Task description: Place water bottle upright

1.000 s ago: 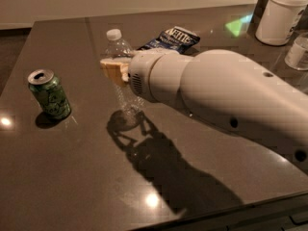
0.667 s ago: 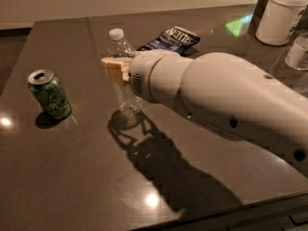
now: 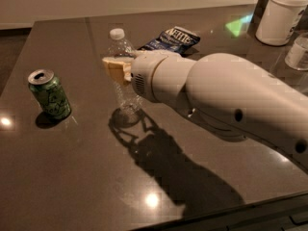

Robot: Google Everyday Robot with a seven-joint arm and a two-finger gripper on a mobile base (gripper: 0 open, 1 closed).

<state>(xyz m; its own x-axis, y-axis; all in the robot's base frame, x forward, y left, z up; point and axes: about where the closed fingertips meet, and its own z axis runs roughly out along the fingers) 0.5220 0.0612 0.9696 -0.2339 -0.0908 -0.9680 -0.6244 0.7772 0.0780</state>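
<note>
The water bottle is a clear crinkled plastic bottle with a white cap. It stands upright on the dark table, left of centre, with its base on the tabletop. My gripper is at the bottle's mid-height, reaching in from the right. Its tan tip covers the middle of the bottle. The large white arm stretches from the right edge to the bottle. The bottle's label band is hidden behind the gripper.
A green soda can stands at the left. A blue snack bag lies behind the arm. A white container and a clear jar stand at the far right. The table's front edge runs along the bottom right.
</note>
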